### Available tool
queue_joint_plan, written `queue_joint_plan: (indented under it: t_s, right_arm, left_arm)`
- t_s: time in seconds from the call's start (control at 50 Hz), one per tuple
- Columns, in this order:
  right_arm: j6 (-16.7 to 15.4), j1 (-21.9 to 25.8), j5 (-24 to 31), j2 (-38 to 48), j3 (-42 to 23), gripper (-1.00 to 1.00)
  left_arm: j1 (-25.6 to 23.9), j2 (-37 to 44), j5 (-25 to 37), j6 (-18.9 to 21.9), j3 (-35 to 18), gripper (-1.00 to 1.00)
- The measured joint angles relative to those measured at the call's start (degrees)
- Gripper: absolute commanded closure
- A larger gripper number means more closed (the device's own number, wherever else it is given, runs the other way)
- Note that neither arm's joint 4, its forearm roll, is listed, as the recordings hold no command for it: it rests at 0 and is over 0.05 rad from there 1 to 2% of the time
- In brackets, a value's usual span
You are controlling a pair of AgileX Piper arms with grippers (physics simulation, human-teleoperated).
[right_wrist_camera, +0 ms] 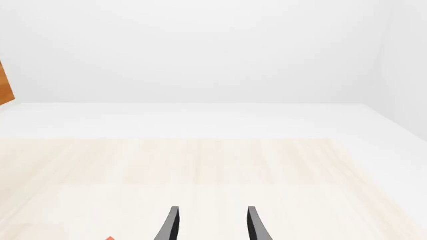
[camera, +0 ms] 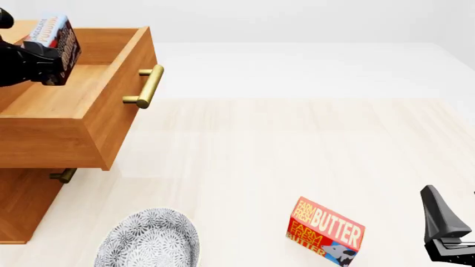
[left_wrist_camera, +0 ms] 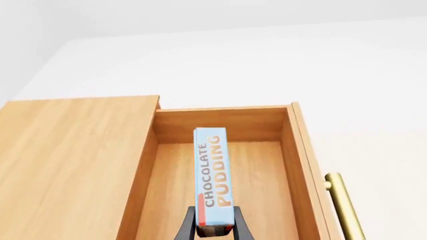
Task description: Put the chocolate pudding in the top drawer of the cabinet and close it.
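The chocolate pudding (left_wrist_camera: 214, 175) is a thin box with a light blue edge and orange lettering, held upright above the inside of the top drawer (left_wrist_camera: 257, 175). My left gripper (left_wrist_camera: 213, 231) is shut on its near end. In the front view the chocolate pudding (camera: 61, 41) hangs over the pulled-out top drawer (camera: 82, 119) at the far left, with the left gripper (camera: 44, 64) beside it. The cabinet (camera: 22, 206) stands below, and the drawer's brass handle (camera: 146, 86) faces right. My right gripper (right_wrist_camera: 210, 225) stands open with nothing between its fingers, low over the table at the front right (camera: 445, 228).
A red butter box (camera: 325, 232) lies on the table near the front. A grey patterned bowl (camera: 148, 240) sits at the front left, close to the cabinet. The lower drawer's handle (camera: 63, 176) shows under the open drawer.
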Motion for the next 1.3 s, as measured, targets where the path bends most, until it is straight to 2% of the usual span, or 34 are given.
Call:
queue_joint_plan:
  t_s: [1.3]
  right_arm:
    - [0.0, 0.0, 0.0, 0.0, 0.0, -1.00]
  left_arm:
    - [2.3, 9.3, -5.5, -3.4, -0.6, 1.00]
